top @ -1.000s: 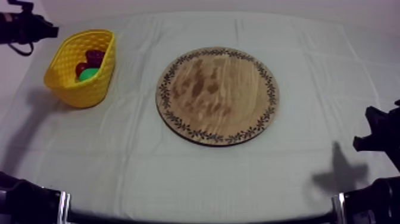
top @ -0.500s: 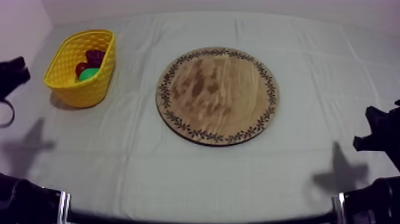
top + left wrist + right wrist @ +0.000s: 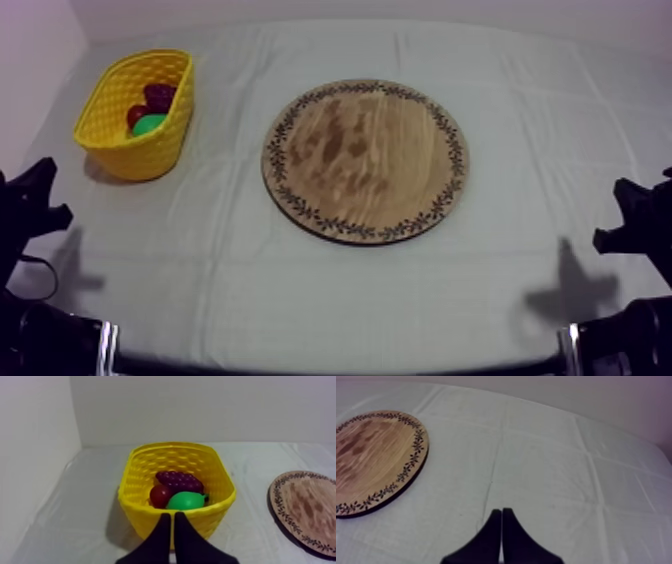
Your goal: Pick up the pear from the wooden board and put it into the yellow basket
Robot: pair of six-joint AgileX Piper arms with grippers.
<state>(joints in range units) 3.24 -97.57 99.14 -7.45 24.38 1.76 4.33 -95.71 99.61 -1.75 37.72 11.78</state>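
The green pear [image 3: 186, 500] lies inside the yellow basket [image 3: 108, 130] at the table's far left, beside a bunch of grapes [image 3: 179, 480] and a small red fruit [image 3: 160, 495]. The pear [image 3: 151, 124] also shows green in the top view. The round wooden board [image 3: 366, 158] sits mid-table with nothing on it. My left gripper [image 3: 172, 517] is shut on nothing, its fingers a narrow wedge just short of the basket [image 3: 145, 521]; the left arm [image 3: 28, 195] is low at the left edge. My right gripper [image 3: 501, 511] is shut and empty over bare cloth right of the board [image 3: 371, 461].
The right arm [image 3: 635, 225] rests low at the table's right edge. Grey-white cloth surrounds the board on every side, and a pale wall stands behind the basket.
My left arm has pulled back from beside the basket, down the left edge toward the near side. The right arm, board and basket have not moved.
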